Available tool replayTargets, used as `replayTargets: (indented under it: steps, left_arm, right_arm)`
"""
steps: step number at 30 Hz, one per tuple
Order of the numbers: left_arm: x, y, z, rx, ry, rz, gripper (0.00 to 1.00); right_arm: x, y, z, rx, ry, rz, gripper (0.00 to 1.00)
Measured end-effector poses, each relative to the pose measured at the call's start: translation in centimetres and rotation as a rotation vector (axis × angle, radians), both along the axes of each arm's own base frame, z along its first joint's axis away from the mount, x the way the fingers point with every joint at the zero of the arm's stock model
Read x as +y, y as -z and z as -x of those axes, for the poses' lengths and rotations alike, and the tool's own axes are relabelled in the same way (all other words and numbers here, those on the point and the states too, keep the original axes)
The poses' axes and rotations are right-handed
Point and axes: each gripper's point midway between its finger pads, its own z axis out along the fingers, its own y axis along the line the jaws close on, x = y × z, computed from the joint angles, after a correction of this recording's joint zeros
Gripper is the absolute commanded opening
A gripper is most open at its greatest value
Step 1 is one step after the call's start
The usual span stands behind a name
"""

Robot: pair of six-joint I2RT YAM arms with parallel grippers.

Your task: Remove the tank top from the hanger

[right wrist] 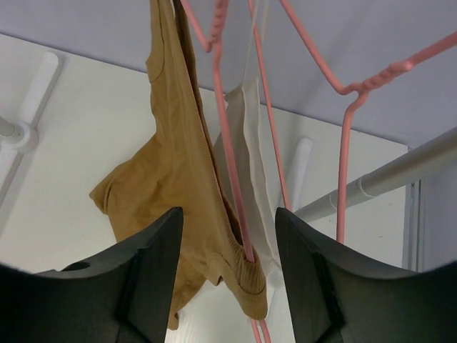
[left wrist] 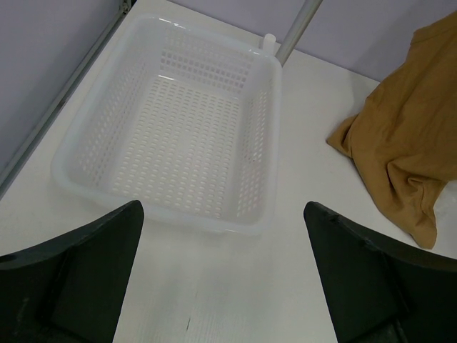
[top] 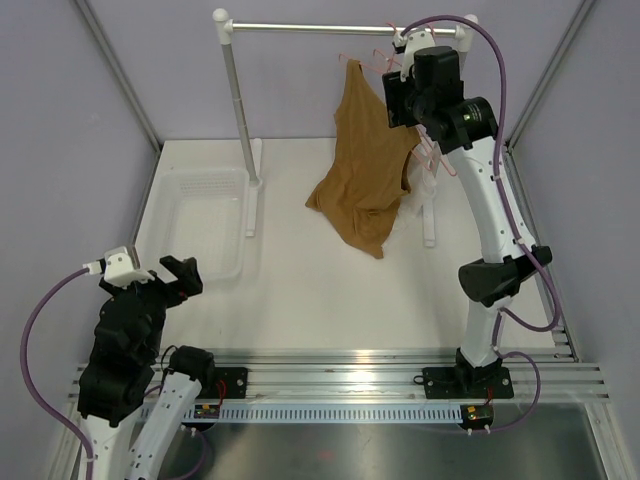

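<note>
The right gripper (right wrist: 228, 214) stood unclenched, straddling the tank top (right wrist: 171, 164) and hanger (right wrist: 227, 150) wire. The left gripper (left wrist: 223, 207) gaped wide, empty.

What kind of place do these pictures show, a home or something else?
Probably a robot test cell, not a home: plain walls enclose a white table, two robot arms are bolted to a metal rail, and a small clothes rack holds a tank top.

The tank top (top: 362, 170) hangs from a hanger (right wrist: 223, 136) on the rail (top: 320, 27) at the back right, its lower end lying on the counter (top: 330, 290). The basket (left wrist: 258, 143) sits on the counter to its left. The right jaws flank the hanger's wire; the left jaws hover before the basket.
</note>
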Motion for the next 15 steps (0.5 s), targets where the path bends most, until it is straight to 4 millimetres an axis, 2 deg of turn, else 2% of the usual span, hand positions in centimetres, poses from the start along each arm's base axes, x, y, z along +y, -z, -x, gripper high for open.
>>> replayTargets:
  steps: [4, 8, 15]
  left_arm:
    - [-0.2, -0.1, 0.1, -0.005, 0.014, 0.001, 0.99]
    - [-0.2, -0.1, 0.1, -0.005, 0.016, 0.001, 0.99]
    - [-0.3, -0.1, 0.1, -0.007, 0.018, 0.002, 0.99]
  right_arm:
    - [0.0, 1.7, -1.3, 0.029, -0.01, 0.023, 0.53]
    - [1.0, 2.7, -1.7, 0.052, -0.058, 0.016, 0.47]
    - [2.1, 1.8, -2.4, 0.006, -0.102, -0.01, 0.39]
